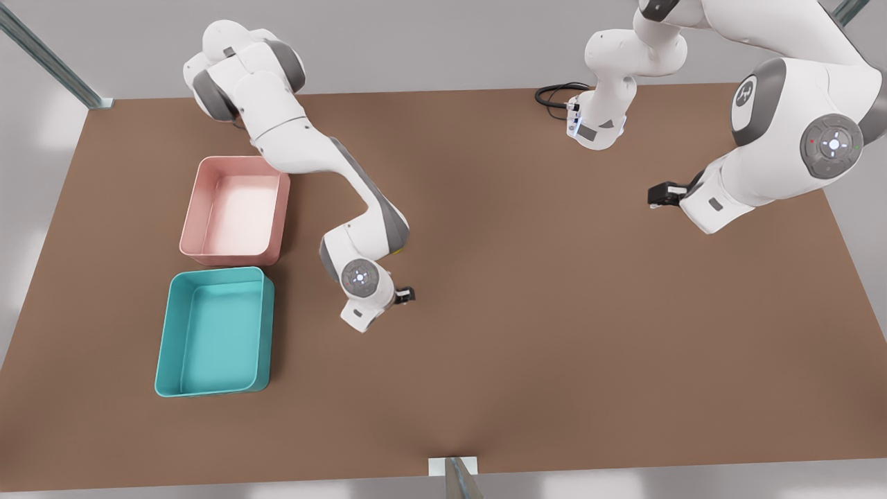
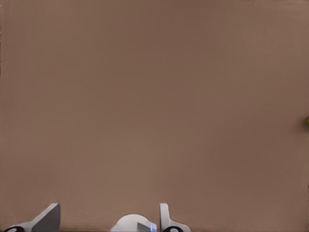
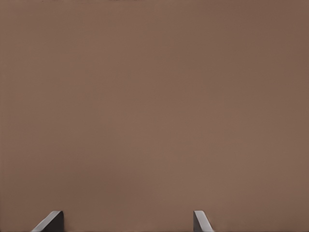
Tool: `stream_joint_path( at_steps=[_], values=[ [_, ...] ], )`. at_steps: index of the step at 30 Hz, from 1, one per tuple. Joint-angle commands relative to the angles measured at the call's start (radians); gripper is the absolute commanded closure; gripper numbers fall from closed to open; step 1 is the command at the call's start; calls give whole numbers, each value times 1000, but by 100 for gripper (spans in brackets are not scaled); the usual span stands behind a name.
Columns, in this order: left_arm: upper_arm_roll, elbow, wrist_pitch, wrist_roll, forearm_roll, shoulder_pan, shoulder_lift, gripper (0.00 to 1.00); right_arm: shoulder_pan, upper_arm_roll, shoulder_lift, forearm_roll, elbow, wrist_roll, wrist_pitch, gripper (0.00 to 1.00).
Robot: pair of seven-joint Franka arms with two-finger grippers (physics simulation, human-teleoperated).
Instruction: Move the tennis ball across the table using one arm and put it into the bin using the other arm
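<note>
Lying on matte brown table [image 1: 527,333]: tennis ball [image 2: 307,122], a yellow-green sliver seen from the left wrist
Left gripper [image 2: 108,210]: pale fingers spread, nothing held, above the table
Right gripper [image 3: 128,217]: dark fingers spread, empty
Bin [image 1: 215,333]: teal, rounded corners, low walls, just beside pink tray [image 1: 235,211]

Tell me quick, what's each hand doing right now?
Left hand: open, holding nothing, over the bare table.
Right hand: open, holding nothing, also over the table.
</note>
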Motion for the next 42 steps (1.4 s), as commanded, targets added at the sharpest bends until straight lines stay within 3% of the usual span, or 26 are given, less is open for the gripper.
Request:
stream_joint_path(
  at_steps=[1, 16, 42],
  values=[
    [0, 0, -13, -342, 0, 0, -1, 0, 6, -1, -10, 0, -34, 699, 201, 0],
    [0, -5, -19, -342, -2, 3, 5, 0, 128, -1, -254, -63, -485, 644, 281, 0],
    [0, -9, -41, -344, -2, 2, 10, 0, 233, -1, -232, -80, -632, 644, 290, 0]
  ],
)
